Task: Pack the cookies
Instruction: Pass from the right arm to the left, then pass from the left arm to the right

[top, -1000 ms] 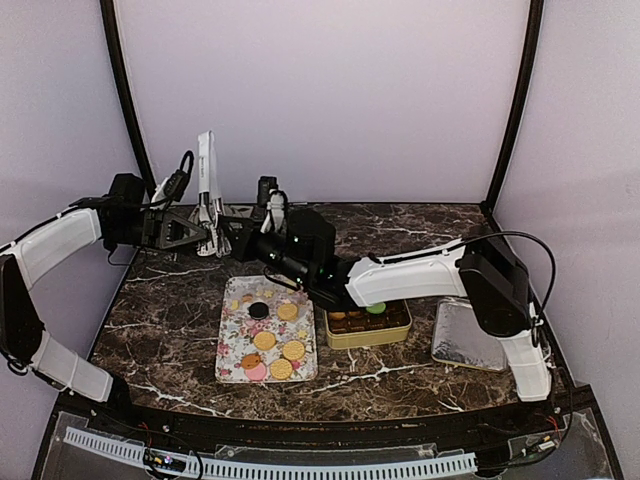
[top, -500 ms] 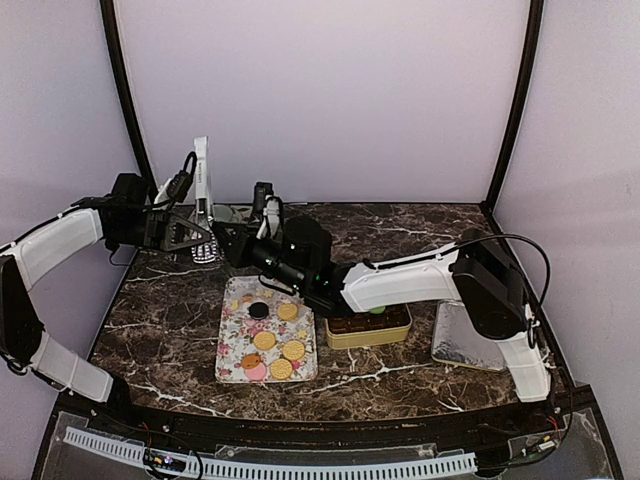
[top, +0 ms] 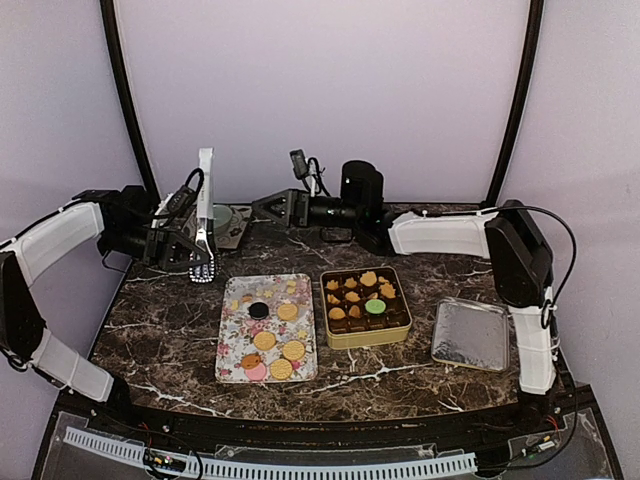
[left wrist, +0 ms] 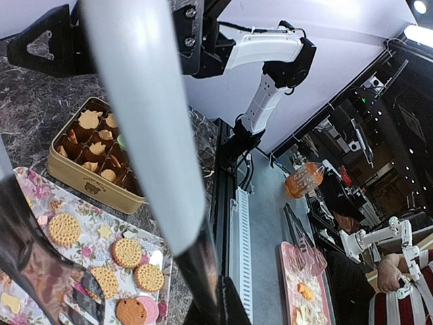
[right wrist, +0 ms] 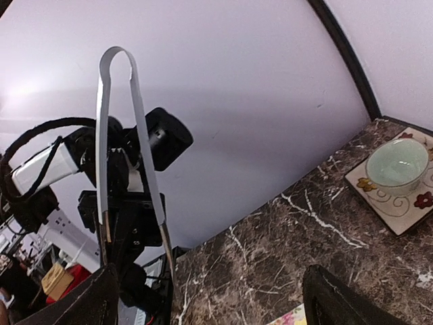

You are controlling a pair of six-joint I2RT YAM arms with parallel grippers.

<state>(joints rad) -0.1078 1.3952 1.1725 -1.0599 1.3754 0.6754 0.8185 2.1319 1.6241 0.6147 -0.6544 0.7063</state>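
Where the cookies [top: 264, 340] lie, they are well clear of both grippers. They are small round biscuits spread loose on the flower-patterned tray [top: 224, 350], most of them golden. One is dark brown, and a pink one sits at the near edge beside an orange-brown one. More sit in the brown paper cups [top: 352, 312] of the gold tin [top: 365, 340] just beside the tray, golden pieces and a single green one.

Tray and tin both lie toward the arm bases from the left gripper [top: 190, 238]. That gripper is clamped tight on a pair of tongs [top: 205, 190], looped end standing up and dark slotted tips hanging over the marble table [top: 170, 310]. The right gripper [top: 262, 207] reaches along the back of the table. Its fingers are spread wide with nothing between them, and the tongs stand ahead of it. A silver tin lid [top: 470, 335] lies flat on the side of the tin away from the tray.

The left wrist camera looks past the blurred tongs [left wrist: 145, 101]. It shows the stamped grid on the golden cookies [left wrist: 63, 229], and the lobed, cut-out shapes of those in the tin [left wrist: 88, 186]. The right wrist camera shows the whole loop of the tongs [right wrist: 100, 149] with the left gripper [right wrist: 125, 217] closed on just one arm. It also shows a pale green bowl [right wrist: 396, 166] on a square patterned saucer [right wrist: 406, 210].
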